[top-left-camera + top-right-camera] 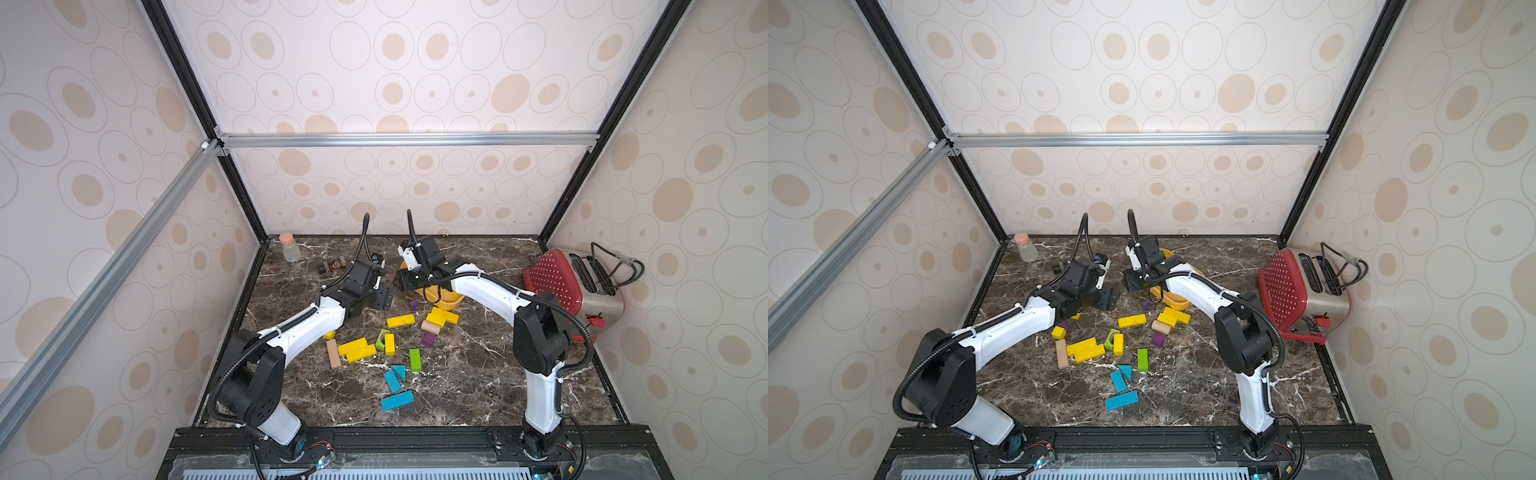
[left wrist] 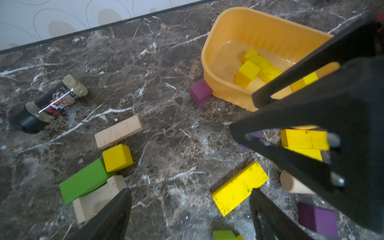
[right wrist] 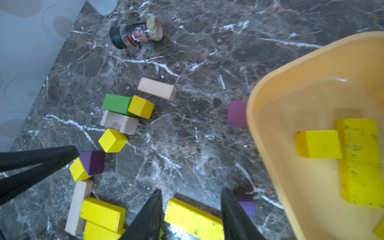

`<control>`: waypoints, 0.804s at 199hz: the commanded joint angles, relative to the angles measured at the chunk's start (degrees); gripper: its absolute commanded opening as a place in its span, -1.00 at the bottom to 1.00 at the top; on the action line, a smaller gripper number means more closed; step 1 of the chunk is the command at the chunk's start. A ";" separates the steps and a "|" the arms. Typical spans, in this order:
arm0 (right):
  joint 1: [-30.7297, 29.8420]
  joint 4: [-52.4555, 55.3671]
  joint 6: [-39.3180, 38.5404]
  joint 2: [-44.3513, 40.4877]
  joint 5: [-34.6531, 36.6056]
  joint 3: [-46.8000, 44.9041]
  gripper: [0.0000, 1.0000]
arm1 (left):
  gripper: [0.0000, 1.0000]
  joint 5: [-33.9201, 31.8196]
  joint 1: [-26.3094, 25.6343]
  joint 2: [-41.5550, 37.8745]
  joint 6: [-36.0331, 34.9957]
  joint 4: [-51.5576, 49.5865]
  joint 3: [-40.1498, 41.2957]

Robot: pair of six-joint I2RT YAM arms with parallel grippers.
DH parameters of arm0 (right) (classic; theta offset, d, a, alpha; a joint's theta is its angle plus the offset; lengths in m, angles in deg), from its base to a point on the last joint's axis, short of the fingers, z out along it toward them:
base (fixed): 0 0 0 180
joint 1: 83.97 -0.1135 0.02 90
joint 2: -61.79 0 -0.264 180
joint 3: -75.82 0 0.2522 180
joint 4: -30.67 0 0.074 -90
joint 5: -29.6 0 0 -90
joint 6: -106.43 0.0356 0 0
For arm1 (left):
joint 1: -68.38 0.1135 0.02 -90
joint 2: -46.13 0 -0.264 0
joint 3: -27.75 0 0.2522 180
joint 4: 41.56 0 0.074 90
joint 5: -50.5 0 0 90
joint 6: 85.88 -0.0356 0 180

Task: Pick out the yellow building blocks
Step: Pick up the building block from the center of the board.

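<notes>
My left gripper (image 2: 189, 193) hangs wide and empty. My right gripper (image 3: 191, 190) stands narrower, also empty, above a yellow bar (image 3: 193, 218). Beside them, the orange tub (image 2: 209, 62) holds at least 2 of the yellow building blocks (image 3: 318, 144). Roughly 10 more lie scattered on the marble table (image 1: 457, 395). I judge most of the picking is left.

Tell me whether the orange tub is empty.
No, a yellow cube and a yellow bar lie inside the orange tub.

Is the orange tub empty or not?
Not empty: a yellow cube and a yellow bar lie inside the tub.
</notes>
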 commanded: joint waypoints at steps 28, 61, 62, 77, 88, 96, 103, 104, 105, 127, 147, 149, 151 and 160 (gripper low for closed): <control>-4.72 1.62 2.65 2.18 1.27 2.34 0.00 | 0.76 -2.27 0.50 -8.91 1.97 -8.26 4.58; -7.41 1.87 2.65 5.92 1.19 4.80 0.02 | 0.78 -3.96 0.47 -15.44 2.66 -12.46 9.53; -7.45 1.85 2.65 6.00 1.19 4.88 0.02 | 0.78 -4.05 0.51 -15.76 2.69 -12.59 9.70; -8.33 2.46 2.65 8.20 1.93 6.88 0.03 | 0.81 -5.53 0.58 -19.40 3.31 -14.40 12.50; -8.70 3.72 2.80 10.28 2.09 9.45 0.04 | 0.84 -6.97 0.72 -22.23 4.38 -15.16 14.54; -8.81 4.77 3.07 12.13 2.48 11.64 0.03 | 0.86 -8.20 0.78 -24.10 5.28 -15.35 15.97; -8.88 5.76 3.34 13.64 2.67 14.01 0.03 | 0.90 -9.25 0.83 -25.65 6.08 -15.24 17.34; -8.89 5.82 3.30 13.91 2.72 14.27 0.04 | 0.90 -9.33 0.87 -25.88 6.20 -15.21 17.52; -8.94 5.98 3.28 14.17 2.75 14.54 0.04 | 0.91 -9.41 0.84 -26.08 6.26 -15.19 17.70; -9.17 7.54 4.21 19.08 3.60 20.80 0.04 | 0.99 -11.42 1.07 -28.73 8.23 -13.49 21.03; -9.17 7.54 5.63 23.39 3.47 25.61 0.04 | 0.99 -10.78 1.82 -29.11 8.78 -13.11 22.01; -9.17 7.74 5.74 23.86 3.44 26.16 0.04 | 0.99 -10.59 2.03 -29.10 8.78 -13.21 22.01; -9.12 7.95 5.86 24.33 3.43 26.80 0.04 | 0.99 -10.34 2.20 -29.10 8.78 -13.21 22.01; -9.09 8.71 6.32 26.21 3.41 29.01 0.04 | 0.99 -9.10 3.33 -29.29 8.63 -13.33 21.71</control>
